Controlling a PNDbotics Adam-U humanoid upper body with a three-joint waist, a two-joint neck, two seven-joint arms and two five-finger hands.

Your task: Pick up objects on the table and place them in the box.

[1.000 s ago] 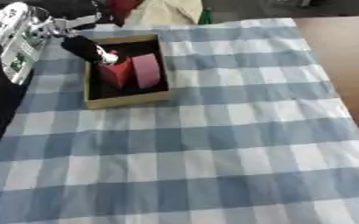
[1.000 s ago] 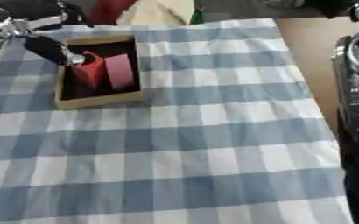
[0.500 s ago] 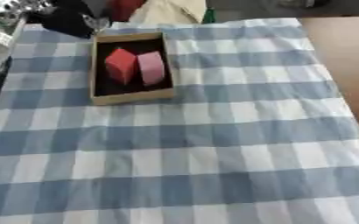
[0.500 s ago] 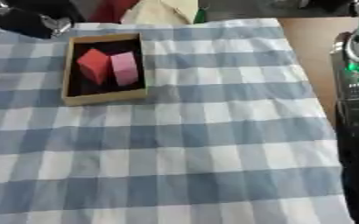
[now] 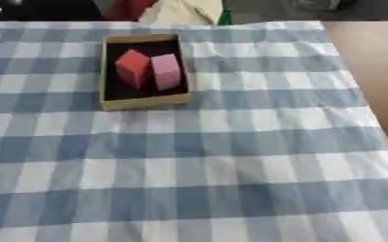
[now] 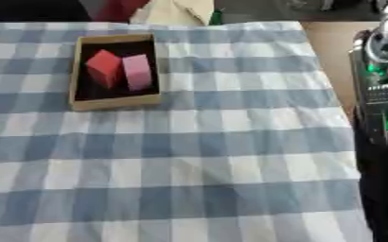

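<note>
A shallow tan box (image 5: pixel 144 102) with a dark inside sits on the far left part of the tabletop (image 5: pixel 371 52), on a blue-and-white checked cloth (image 5: pixel 230 156) that covers nearly all of it; the box's long axis runs away from the robot, front wall nearest, back wall toward the cloth's far edge. Inside it lie two blocks side by side and touching or very nearly so: a red block (image 5: pixel 133 67) on the left, turned a little so one corner points toward the far wall, and a pink block (image 5: pixel 167 71) on the right, its long axis running along the box's length. No writing or label can be read on the box or the blocks. Beyond the cloth's far edge a cream-coloured object (image 5: pixel 183 11) and something red (image 5: pixel 129 7) show, too blurred to tell further. The right arm (image 6: pixel 383 108) rises along the right edge of the right eye view (black and silver, with green parts); its hand is out of sight, so nothing can be said of its fingers, and the left hand shows in neither view.
</note>
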